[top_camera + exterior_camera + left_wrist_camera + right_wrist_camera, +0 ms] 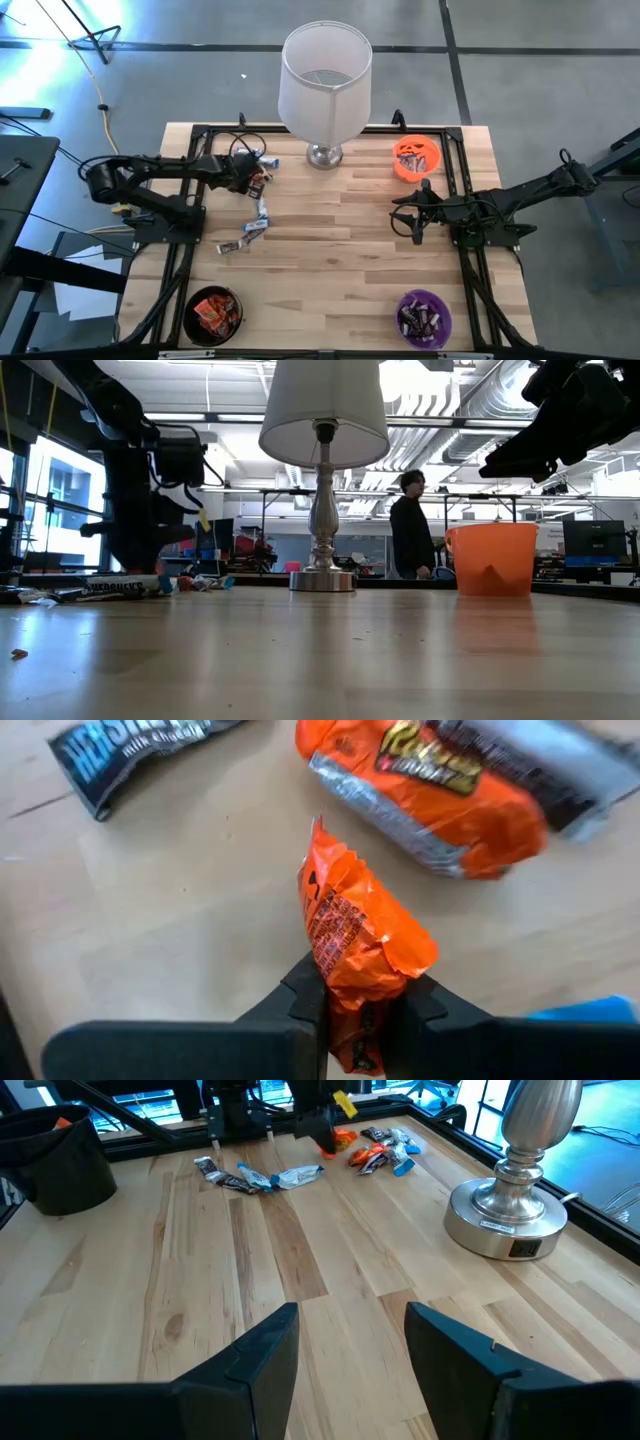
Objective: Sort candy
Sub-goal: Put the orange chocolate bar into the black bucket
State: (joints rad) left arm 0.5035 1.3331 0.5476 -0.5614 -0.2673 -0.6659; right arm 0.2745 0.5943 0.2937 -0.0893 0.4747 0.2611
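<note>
The table [330, 250] is pale wood planking in a black frame, with a white-shaded lamp [325, 75] on a silver base at its far edge. An orange bowl [416, 158], a purple bowl [424, 318] and a black bowl [213, 314] sit near three corners. Beyond lies an open workshop, where a person in dark clothes [411, 525] stands. The candy [256, 215] lies scattered near the left arm: orange, dark brown and silvery-blue wrapped bars in a loose trail. The left gripper [365, 1005] is low over this pile, its fingers pinched on an orange-wrapped candy [355, 925], crinkled and standing up between them. The right gripper [350, 1345] hangs above bare wood near the orange bowl, fingers spread and holding nothing.
</note>
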